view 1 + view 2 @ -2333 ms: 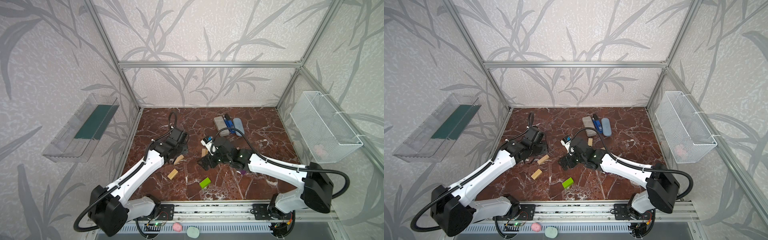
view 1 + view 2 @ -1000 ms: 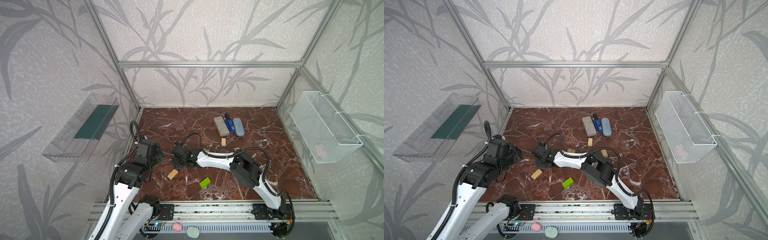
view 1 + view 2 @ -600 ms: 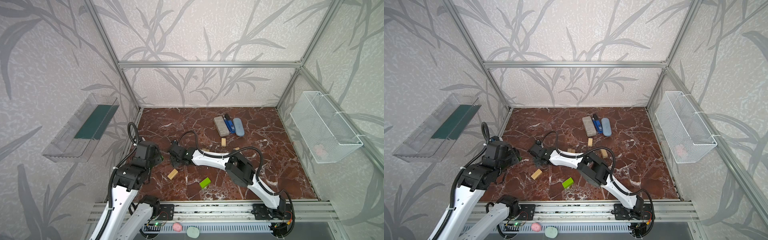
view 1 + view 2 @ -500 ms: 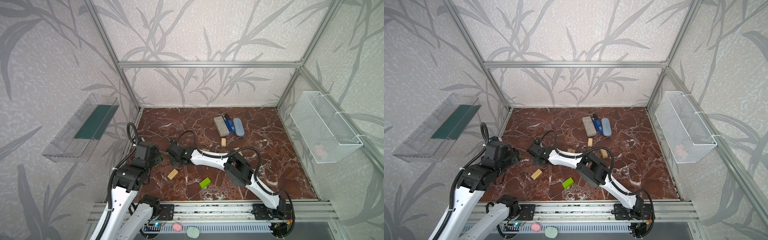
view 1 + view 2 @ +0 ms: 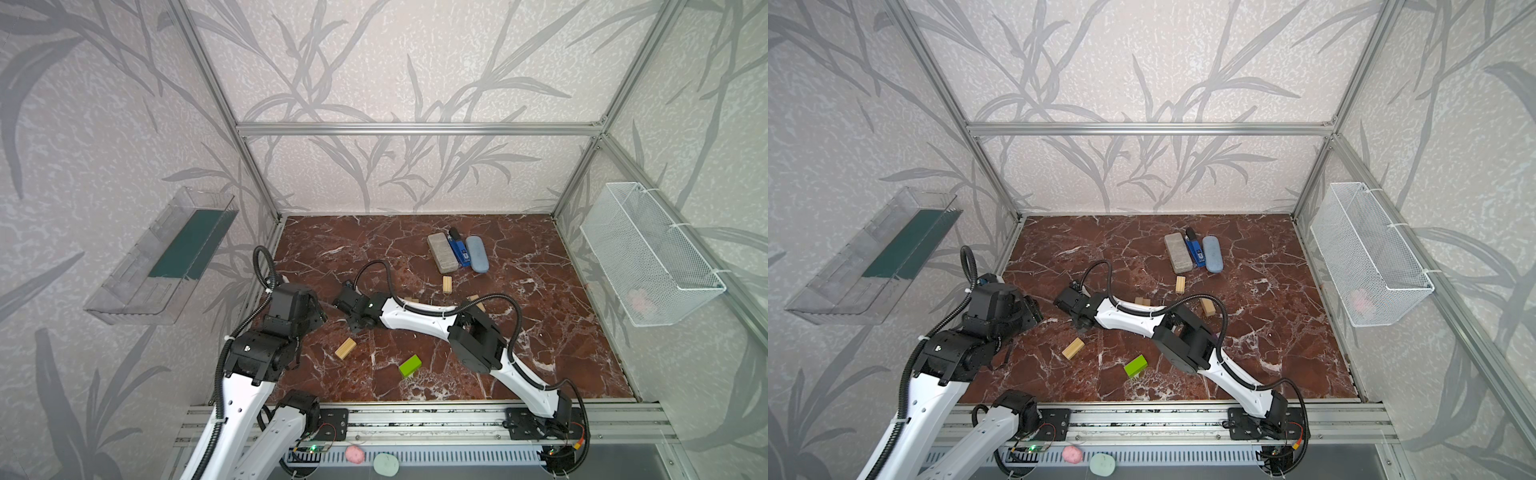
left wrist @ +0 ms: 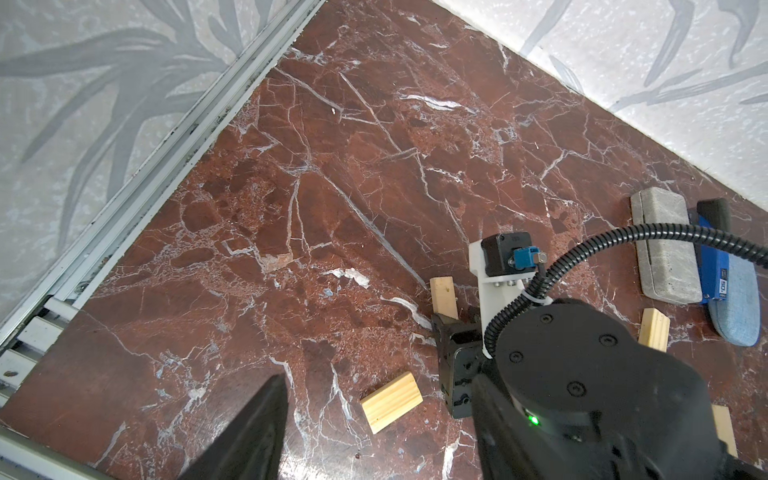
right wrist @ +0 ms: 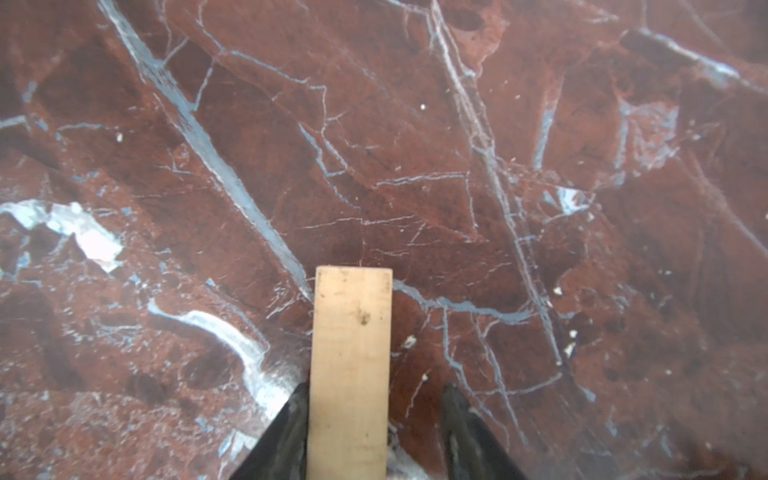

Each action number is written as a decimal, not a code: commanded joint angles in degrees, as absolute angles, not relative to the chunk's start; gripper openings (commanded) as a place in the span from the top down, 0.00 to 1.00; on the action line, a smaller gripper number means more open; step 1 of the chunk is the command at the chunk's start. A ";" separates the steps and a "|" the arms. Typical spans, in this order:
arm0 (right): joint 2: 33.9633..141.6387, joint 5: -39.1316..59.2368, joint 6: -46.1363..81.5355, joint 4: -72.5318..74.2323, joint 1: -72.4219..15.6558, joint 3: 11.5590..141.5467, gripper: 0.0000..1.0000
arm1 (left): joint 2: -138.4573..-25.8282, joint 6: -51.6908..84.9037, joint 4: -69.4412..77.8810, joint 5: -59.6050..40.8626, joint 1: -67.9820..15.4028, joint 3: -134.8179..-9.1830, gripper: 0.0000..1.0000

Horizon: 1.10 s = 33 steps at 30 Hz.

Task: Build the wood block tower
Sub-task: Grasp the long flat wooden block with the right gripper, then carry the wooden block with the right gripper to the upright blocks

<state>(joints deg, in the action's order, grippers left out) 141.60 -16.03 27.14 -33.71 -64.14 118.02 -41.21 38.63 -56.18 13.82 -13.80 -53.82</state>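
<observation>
Plank (image 7: 352, 332) between right pincer (image 7: 373, 388) jaws, wrist views; hidden in top views

Showed a red-brown marble table (image 5: 374, 241). Near its back, showed a grey slab (image 5: 441, 252), a blue stapler-like tool (image 5: 459, 251) and a blue-grey oval case (image 5: 476, 259) side by side, touching. Showed a white wire basket (image 5: 615, 266) on the right wall, a clear tray (image 5: 124, 299) on the left.

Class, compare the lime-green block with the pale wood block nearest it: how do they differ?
Colour: the lime-green block is bright green; the wood block is bare pale wood. Place: in both top views the wood block lies left of the lime-green block, slightly farther back. Both are similar in size, lying flat on the floor, touching nothing else.
</observation>
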 commanded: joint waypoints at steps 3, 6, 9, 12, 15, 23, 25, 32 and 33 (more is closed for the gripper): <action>143.49 -16.62 23.51 -38.92 -64.22 120.67 0.51 | -40.83 39.44 -57.79 13.68 -13.54 -52.66 0.31; 144.91 -16.27 22.74 -39.56 -64.08 122.26 0.54 | -41.13 39.55 -57.59 13.30 -13.53 -52.72 0.31; 146.02 -15.54 21.75 -39.90 -64.02 123.43 0.56 | -41.13 39.63 -57.14 13.14 -13.54 -52.42 0.31; 146.61 -15.20 20.80 -39.92 -64.00 124.11 0.59 | -41.15 39.64 -56.94 12.84 -13.54 -52.23 0.31; 146.65 -14.54 20.54 -39.88 -63.81 124.36 0.63 | -41.13 39.64 -57.09 12.92 -13.53 -52.24 0.30; 144.23 -12.27 19.82 -40.31 -63.67 124.55 0.73 | -40.92 39.49 -57.39 12.74 -13.54 -52.49 0.30; 143.51 -11.55 19.58 -40.50 -63.63 124.47 0.75 | -40.79 39.48 -57.48 12.62 -13.54 -52.70 0.30; 137.77 -9.35 19.94 -38.81 -63.64 120.76 0.77 | -40.10 39.21 -58.17 11.52 -13.56 -53.25 0.30; 136.52 -9.07 20.01 -38.22 -63.59 119.49 0.77 | -39.91 39.08 -58.27 11.30 -13.53 -53.26 0.30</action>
<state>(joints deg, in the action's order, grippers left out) 142.26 -10.87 20.03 -37.67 -63.64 121.60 -40.73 38.79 -56.16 11.57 -13.80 -52.97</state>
